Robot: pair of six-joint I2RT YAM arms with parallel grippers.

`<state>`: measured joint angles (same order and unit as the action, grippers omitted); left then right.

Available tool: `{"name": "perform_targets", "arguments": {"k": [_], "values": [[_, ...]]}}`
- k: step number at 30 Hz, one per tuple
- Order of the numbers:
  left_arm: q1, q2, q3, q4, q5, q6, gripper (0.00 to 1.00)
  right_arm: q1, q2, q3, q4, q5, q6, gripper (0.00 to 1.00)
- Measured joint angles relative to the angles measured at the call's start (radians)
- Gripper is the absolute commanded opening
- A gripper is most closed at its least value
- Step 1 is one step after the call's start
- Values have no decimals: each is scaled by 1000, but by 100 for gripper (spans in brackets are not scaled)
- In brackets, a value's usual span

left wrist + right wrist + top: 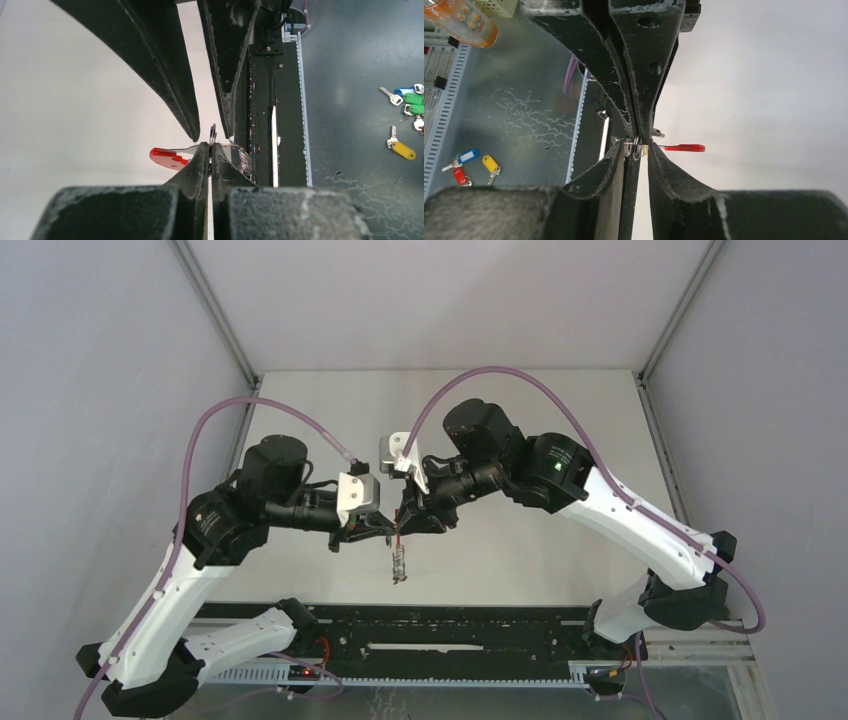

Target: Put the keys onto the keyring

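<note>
- The keyring [400, 568] hangs in the air between my two claws, above the table [540, 560] near its front edge. The bunch of wire rings dangles below the claws.
- I judge it to be light. The red band [167, 157] looks like stiff, smooth plastic, so it is probably slippery under a pad.
- The rings [245, 161] are thin and loose. I expect them to swing, twist and spring back when pried.
- The best hold, I think, is one ring pinched flat across its faces, close to its split but leaving the split free. The band would serve as a handle for the other claw.
- My left claw [210, 150] has its fingers pressed together, clamped on the keyring at the very tips. In the left wrist view the band sticks out on one side of the fingers and the ring bunch on the other.
- My right claw [641, 147] stands a narrow gap apart, with a ring edge-on between its tips. It may brush one fingertip, but I cannot tell whether it bears on it.
- The two claws meet tip to tip, almost touching.
- I cannot make out any of the keys in either claw. A few tagged keys, one yellow [401, 149], lie on the dark surface off the table, well apart from the claws. I cannot tell whether they are the ones to thread.
</note>
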<state>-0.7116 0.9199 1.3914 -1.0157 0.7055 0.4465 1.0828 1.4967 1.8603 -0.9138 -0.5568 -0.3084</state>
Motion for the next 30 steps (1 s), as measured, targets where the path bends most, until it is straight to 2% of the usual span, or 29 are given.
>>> {"name": "perform_targets", "arguments": {"k": [5, 8, 11, 12, 14, 15, 17, 19, 23, 30], "values": [[0, -2, 0, 3, 1, -2, 0, 0, 15, 0, -1, 2, 1, 20], [0, -7, 0, 3, 0, -2, 0, 0, 23, 9, -3, 0, 0, 1], [0, -12, 0, 5, -3, -2, 0, 0, 25, 14, -4, -6, 2, 0], [0, -15, 0, 5, -3, -2, 7, -2, 25, 14, -3, -8, 3, 0], [0, -19, 0, 5, -3, 0, 32, -5, 24, 14, 1, -12, 3, 0], [0, -20, 0, 6, -3, 2, 39, -8, 24, 14, 5, -13, 4, 0], [0, -23, 0, 11, 3, 9, 45, -19, 19, 5, 30, -11, 12, 0], [0, -28, 0, 11, 3, 9, 46, -37, -3, -35, 80, -11, 30, 0], [0, -28, 21, 8, -23, 26, 43, -88, -124, -227, 255, -35, 109, 0], [0, -28, 96, 14, -51, 42, 39, -133, -303, -473, 629, -51, 285, 0]]}}
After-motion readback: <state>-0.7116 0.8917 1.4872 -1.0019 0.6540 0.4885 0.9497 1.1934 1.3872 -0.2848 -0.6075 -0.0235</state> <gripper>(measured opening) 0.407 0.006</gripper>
